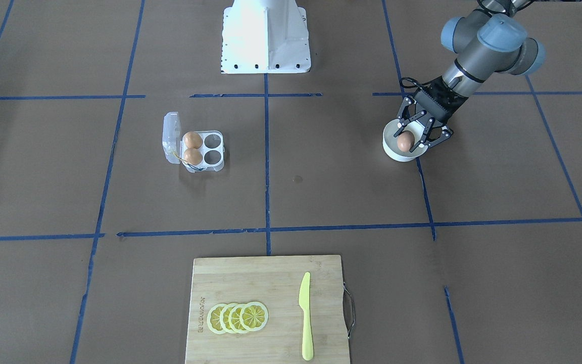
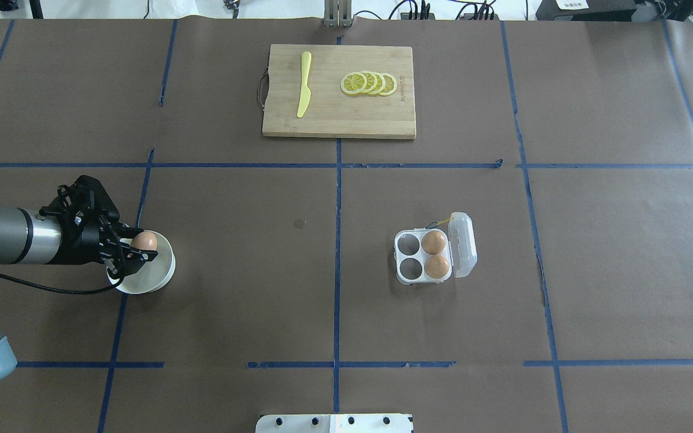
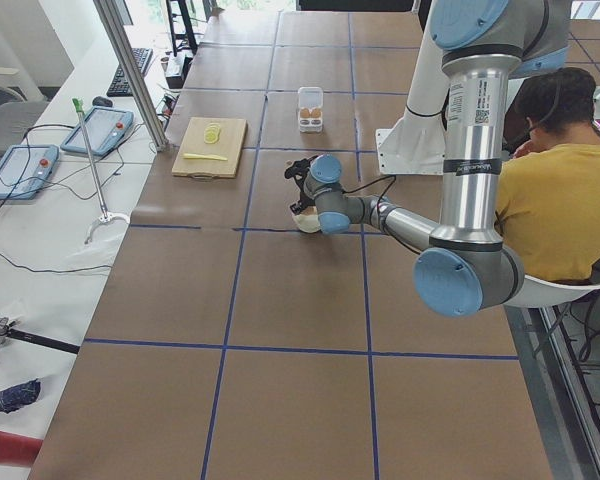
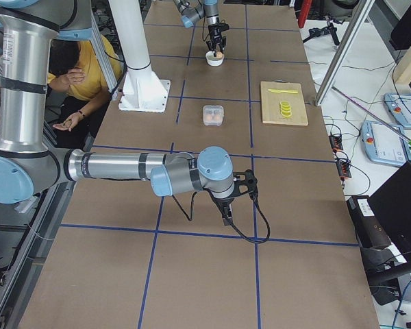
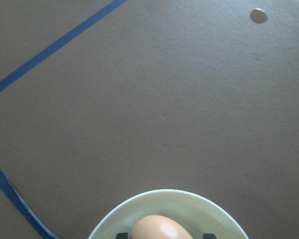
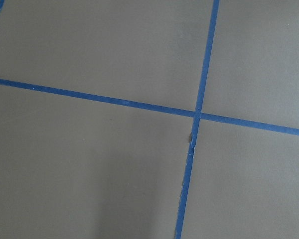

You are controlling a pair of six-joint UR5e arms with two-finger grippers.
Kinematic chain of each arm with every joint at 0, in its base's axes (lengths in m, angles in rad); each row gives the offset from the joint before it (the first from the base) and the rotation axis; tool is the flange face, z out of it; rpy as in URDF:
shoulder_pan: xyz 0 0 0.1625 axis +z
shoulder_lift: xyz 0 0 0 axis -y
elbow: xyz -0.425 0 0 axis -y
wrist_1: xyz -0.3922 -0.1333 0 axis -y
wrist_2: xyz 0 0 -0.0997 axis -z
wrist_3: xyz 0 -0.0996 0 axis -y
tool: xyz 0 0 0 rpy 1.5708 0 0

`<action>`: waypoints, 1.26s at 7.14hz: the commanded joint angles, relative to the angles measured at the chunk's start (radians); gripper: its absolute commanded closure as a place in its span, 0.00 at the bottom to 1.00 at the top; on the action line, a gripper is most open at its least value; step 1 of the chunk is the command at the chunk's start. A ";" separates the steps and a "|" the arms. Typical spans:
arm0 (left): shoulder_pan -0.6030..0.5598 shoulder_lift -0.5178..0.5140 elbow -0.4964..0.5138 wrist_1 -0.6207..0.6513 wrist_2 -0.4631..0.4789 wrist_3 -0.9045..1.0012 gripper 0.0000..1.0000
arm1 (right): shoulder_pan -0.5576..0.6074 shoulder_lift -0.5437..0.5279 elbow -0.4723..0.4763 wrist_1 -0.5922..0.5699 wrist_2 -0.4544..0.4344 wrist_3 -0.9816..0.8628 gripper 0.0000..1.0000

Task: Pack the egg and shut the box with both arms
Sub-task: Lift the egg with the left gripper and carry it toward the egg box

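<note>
The clear egg box [image 1: 212, 150] lies open on the table, lid [image 1: 171, 137] folded back. Two tan eggs [image 1: 192, 147] fill the two cups beside the lid; the other two cups are empty. It also shows in the overhead view [image 2: 408, 256]. A third egg [image 1: 405, 140] is over a round white bowl [image 1: 397, 154]. My left gripper [image 1: 408, 135] reaches into the bowl with its fingers closed on this egg [image 2: 144, 241]. The left wrist view shows the egg [image 5: 162, 228] between the fingertips. My right gripper [image 4: 236, 199] shows only in the exterior right view, high over bare table; open or shut I cannot tell.
A bamboo cutting board [image 1: 250, 283] with lemon slices [image 1: 238, 317] and a yellow knife [image 1: 305, 316] lies at the operators' edge. The white pedestal [image 1: 265, 35] stands at the robot's side. A seated person in yellow [image 3: 550, 200] is beside the table.
</note>
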State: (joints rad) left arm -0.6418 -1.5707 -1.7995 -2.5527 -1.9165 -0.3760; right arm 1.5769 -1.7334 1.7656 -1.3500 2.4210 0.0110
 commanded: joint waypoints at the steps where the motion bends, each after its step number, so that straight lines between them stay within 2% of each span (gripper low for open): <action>1: -0.022 -0.027 -0.001 -0.133 0.001 0.022 0.98 | 0.000 0.000 0.000 0.000 0.000 0.001 0.00; 2: -0.022 -0.091 0.011 -0.188 0.004 0.023 0.97 | 0.000 0.002 0.000 0.000 0.000 0.001 0.00; 5: -0.010 -0.361 0.109 -0.213 0.011 0.022 0.97 | 0.000 0.002 0.000 0.000 0.000 0.003 0.00; 7: 0.005 -0.437 0.127 -0.219 0.022 0.035 1.00 | 0.000 0.003 0.000 0.000 0.000 0.003 0.00; 8: 0.061 -0.459 0.152 -0.250 0.118 0.040 1.00 | 0.000 0.002 -0.002 0.000 0.000 0.003 0.00; 9: 0.196 -0.524 0.248 -0.321 0.271 0.098 1.00 | 0.000 0.002 -0.002 0.000 -0.002 0.003 0.00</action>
State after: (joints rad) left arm -0.5692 -2.0297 -1.6360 -2.8083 -1.7955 -0.3257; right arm 1.5769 -1.7314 1.7646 -1.3499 2.4203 0.0138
